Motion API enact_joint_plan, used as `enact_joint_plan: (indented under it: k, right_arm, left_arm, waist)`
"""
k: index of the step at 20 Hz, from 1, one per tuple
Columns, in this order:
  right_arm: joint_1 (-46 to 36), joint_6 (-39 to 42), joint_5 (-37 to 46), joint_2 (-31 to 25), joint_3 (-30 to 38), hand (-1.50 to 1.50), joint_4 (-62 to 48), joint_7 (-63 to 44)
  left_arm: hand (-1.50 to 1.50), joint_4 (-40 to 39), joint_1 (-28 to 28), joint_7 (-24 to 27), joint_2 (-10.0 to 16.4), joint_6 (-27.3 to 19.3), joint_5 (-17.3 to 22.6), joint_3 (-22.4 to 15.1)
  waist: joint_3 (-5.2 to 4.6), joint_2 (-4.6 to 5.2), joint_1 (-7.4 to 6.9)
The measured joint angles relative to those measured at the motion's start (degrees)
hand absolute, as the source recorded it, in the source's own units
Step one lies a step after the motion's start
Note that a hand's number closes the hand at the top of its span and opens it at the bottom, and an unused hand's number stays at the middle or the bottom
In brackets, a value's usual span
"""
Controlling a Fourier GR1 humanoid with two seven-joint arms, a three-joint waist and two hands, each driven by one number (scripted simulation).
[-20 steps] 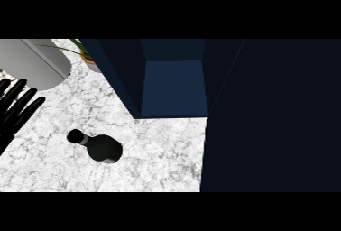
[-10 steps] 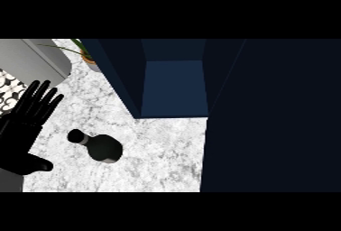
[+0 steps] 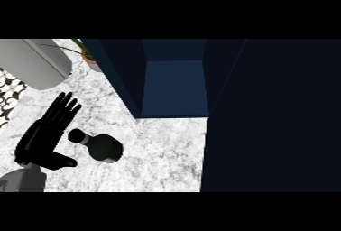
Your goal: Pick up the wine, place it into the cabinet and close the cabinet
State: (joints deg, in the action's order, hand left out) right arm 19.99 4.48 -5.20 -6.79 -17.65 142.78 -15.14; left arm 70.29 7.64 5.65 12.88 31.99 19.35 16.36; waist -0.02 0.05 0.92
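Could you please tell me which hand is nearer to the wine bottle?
Left. The left hand is open just left of the wine bottle, by its neck; the right hand is not in view.

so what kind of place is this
Probably a kitchen: a white marbled counter, an open dark blue cabinet at its back, and a dark wine bottle on the counter.

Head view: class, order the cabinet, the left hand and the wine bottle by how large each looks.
1. cabinet
2. left hand, though it may sit nearer the camera
3. wine bottle
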Motion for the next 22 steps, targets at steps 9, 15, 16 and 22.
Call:
enact_joint_plan:
  k: [9, 15, 16, 22]
  right_arm:
    - [0.71, 1.97, -0.87, 0.11, 1.19, -1.50, 0.24, -0.29]
    - [0.30, 2.95, -1.16, 0.43, 1.99, -1.50, 0.01, -0.29]
    - [0.25, 2.90, -0.99, 0.80, 1.43, -1.50, -0.20, -0.14]
    - [0.67, 3.07, -0.83, 1.65, 0.55, -1.50, -0.18, 0.41]
  left_arm:
    - [-1.50, -16.57, 3.96, 10.51, -0.22, 5.91, -5.35, -2.13]
    - [-1.50, -26.95, 6.12, 15.48, 0.63, 9.33, -7.31, -2.56]
    - [-1.50, -29.05, 6.94, 15.97, 0.85, 9.62, -7.60, -2.58]
    - [-1.50, -37.56, 10.57, 19.61, 0.96, 9.12, -9.84, -3.20]
  waist:
    - [-0.04, 0.04, 0.13]
    - [-0.05, 0.10, 0.09]
    - [-0.06, 0.10, 0.09]
    - [-0.09, 0.15, 0.39]
